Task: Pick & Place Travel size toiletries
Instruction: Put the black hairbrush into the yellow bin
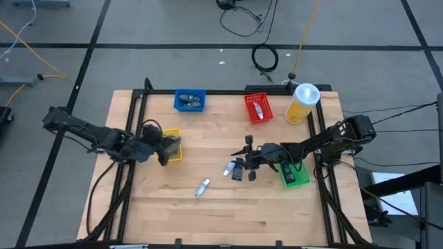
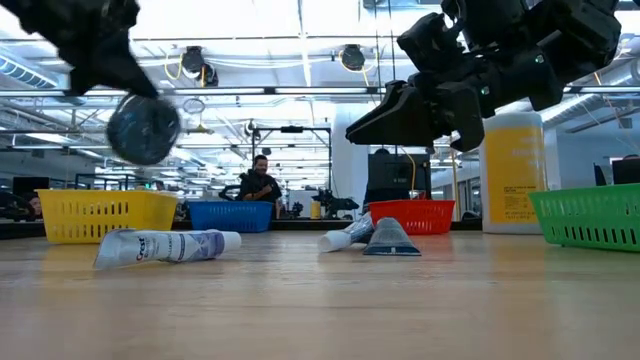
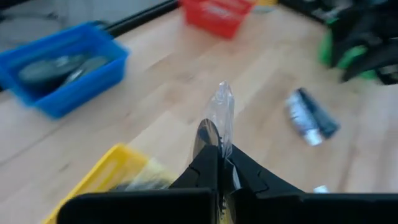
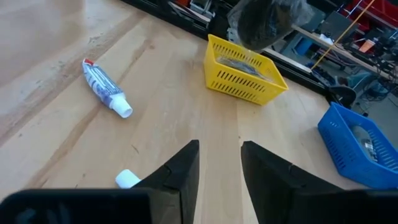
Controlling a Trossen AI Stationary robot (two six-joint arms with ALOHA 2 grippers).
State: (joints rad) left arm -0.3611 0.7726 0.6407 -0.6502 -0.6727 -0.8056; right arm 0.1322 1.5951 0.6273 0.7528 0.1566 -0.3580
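Left gripper [image 1: 165, 149], clenched on a grey disc in clear wrapper [image 3: 214, 127], hangs just above the inner edge of the yellow bin [image 1: 171, 144]. The bin lies directly below and slightly behind the fingers, so the coming release appears to turn on carrying the disc a little further over the bin's opening. The disc hangs edge-on to the left wrist camera, its wrapper tail pointing away from the fingers.

Right gripper [image 1: 243, 166], fingers parted and grasping nothing, hovers over a dark packet [image 1: 237, 172] and a small tube [image 1: 228, 168] near the table's centre, just beside the green bin [image 1: 296, 176]. A white-silver tube [image 1: 202, 187] lies well apart, nearer the front edge, its long axis oblique, between the two arms. The right arm is the nearer to it.

Blue bin [image 1: 189, 100] and red bin [image 1: 257, 108] each hold items. The yellow bin's contents are mostly masked by the left gripper from above. The green bin is partly covered by the right arm, but a dark item can be seen inside.
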